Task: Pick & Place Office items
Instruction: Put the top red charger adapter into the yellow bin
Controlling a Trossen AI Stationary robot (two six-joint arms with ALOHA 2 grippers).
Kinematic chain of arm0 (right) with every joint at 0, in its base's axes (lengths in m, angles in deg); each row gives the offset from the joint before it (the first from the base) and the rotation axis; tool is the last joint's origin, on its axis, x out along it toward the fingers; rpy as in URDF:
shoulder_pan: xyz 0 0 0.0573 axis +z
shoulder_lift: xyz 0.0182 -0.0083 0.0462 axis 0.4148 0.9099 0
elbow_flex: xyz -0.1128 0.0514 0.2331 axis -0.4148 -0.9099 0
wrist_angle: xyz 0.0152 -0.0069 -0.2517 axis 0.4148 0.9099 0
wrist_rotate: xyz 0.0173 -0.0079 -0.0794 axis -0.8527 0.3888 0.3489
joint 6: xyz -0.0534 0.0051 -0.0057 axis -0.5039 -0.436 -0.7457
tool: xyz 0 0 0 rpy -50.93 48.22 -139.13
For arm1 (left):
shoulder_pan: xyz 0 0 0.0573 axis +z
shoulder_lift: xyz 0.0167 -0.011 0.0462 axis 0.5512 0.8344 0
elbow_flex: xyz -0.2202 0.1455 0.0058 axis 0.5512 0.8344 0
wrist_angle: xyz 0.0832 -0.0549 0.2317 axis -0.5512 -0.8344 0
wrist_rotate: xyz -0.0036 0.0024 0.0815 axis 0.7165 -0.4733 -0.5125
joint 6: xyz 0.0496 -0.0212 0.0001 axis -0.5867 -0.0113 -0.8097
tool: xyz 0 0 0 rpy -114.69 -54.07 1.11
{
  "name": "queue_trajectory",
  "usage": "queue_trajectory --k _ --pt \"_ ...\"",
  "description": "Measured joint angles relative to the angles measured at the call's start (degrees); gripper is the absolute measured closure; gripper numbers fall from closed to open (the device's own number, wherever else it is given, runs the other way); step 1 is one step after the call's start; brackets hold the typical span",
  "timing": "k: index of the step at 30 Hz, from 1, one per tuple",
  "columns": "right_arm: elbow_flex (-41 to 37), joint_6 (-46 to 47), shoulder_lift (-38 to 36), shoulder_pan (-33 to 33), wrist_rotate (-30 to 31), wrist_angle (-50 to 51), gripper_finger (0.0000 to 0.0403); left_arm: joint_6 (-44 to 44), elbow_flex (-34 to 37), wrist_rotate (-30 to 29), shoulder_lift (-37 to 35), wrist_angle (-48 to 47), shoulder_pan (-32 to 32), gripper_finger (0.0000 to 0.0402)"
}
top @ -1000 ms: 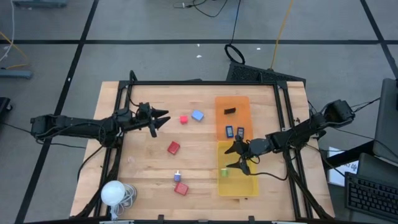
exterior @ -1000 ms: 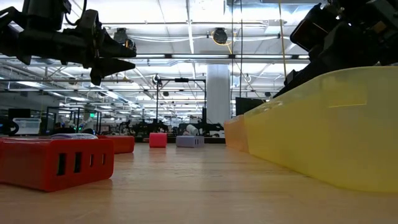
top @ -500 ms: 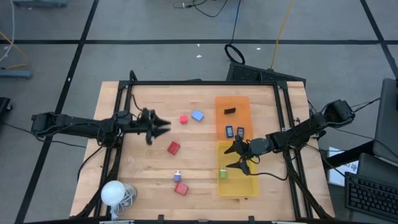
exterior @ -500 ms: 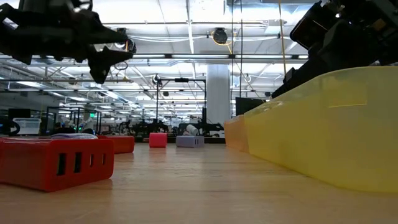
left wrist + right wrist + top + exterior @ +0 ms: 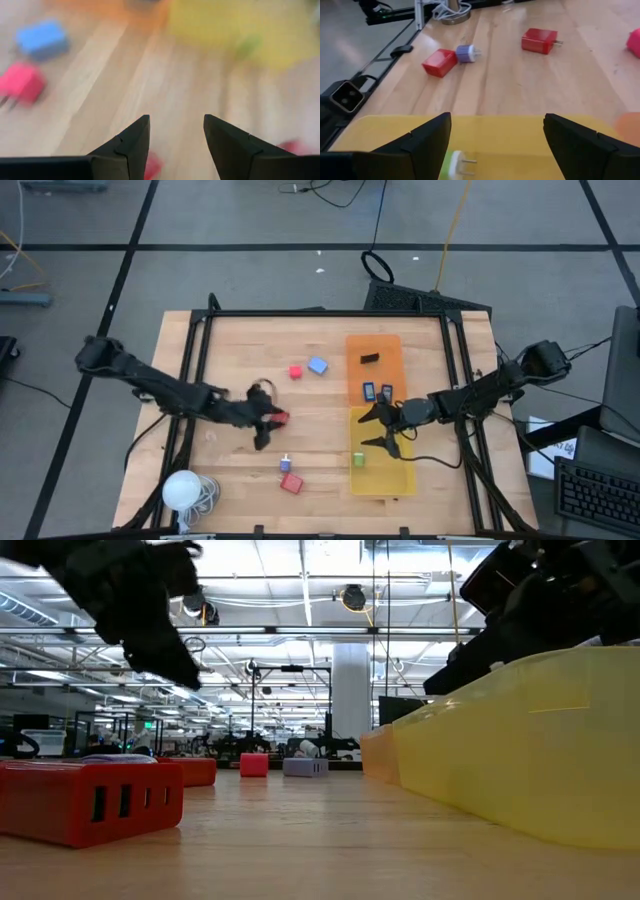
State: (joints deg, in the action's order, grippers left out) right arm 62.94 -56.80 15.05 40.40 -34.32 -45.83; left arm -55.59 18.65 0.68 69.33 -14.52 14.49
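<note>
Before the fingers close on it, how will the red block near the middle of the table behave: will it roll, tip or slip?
The red block looks boxy with flat faces, so it probably slides, not rolls, if nudged. In the right wrist view thin prongs stick out of one end; a push there may spin it. It seems small and rigid, so likely light, and smooth sides might slip from the left gripper.

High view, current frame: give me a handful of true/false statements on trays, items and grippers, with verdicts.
1. The green item lies in the yellow tray. True.
2. The orange tray is empty. False: it holds a black item and two dark blue ones.
3. The left gripper is over the yellow tray. False: it is by a red block mid-table.
4. The right gripper is open above the yellow tray. True.
5. The white ball sits in the orange tray. False: it sits on the table.
</note>
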Motion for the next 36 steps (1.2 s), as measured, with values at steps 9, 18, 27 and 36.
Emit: queue_trajectory --k 9,18,27,36 --pt "0.00 -0.06 0.00 -1.70 -0.21 0.59 0.0099 16.19 -23.40 1.60 22.79 -37.46 2.25 0.0164" --pt "0.00 0.00 0.00 -1.67 -0.23 1.47 0.0099 22.32 -26.52 11.90 30.38 -38.50 7.50 0.0084" --pt "-0.03 0.01 0.00 -1.65 -0.24 1.98 0.0099 25.96 -26.47 12.26 33.18 -37.22 8.07 0.0077" --pt "-0.04 0.02 0.00 -1.65 -0.24 2.10 0.0099 28.69 -26.47 11.09 33.18 -36.59 7.80 0.0102"
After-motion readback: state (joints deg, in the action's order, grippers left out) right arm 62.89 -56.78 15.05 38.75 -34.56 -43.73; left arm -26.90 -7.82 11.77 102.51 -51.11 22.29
